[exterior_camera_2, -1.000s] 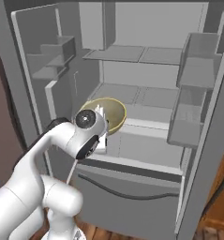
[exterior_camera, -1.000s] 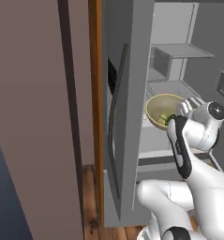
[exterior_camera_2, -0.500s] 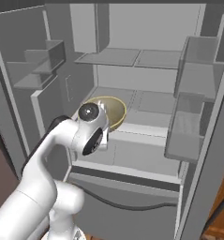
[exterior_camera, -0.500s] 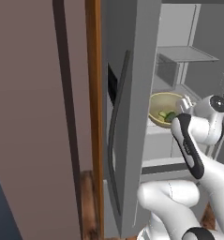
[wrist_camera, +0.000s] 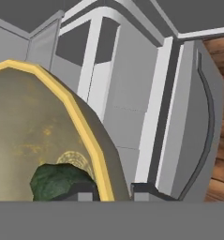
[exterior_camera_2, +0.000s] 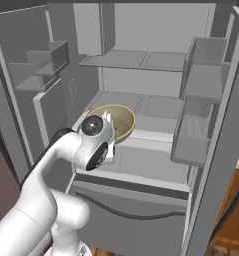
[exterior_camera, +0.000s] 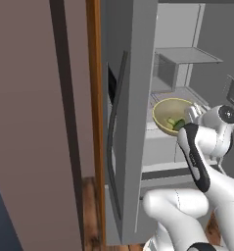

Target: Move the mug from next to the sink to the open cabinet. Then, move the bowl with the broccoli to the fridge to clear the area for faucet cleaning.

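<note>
Bowl with the broccoli [exterior_camera: 171,116] is raised at the open fridge [exterior_camera_2: 141,100], level with the lower shelf [exterior_camera_2: 156,107] and at its left front part as the right base view shows it. The bowl is tilted, its opening turned toward the left base view, and the green broccoli piece [exterior_camera: 176,123] lies low inside, against the near wall. In the hand view the yellow rim [wrist_camera: 78,115] runs between the two finger tips, one tip [wrist_camera: 83,193] inside the bowl beside the broccoli and the other tip outside the wall. The gripper [wrist_camera: 112,194] is therefore narrowed onto the bowl wall and holds the bowl by its rim. In the right base view the white wrist covers the near left part of the bowl, and the far rim [exterior_camera_2: 123,111] shows above it. Fridge doors stand open to both sides, each with door bins [exterior_camera_2: 193,132]. An upper shelf [exterior_camera_2: 136,60] lies above the bowl. The bottom drawer [exterior_camera_2: 136,200] is below the lower shelf, closed. A wood floor [exterior_camera_2: 231,220] shows at the lower right of the fridge.
</note>
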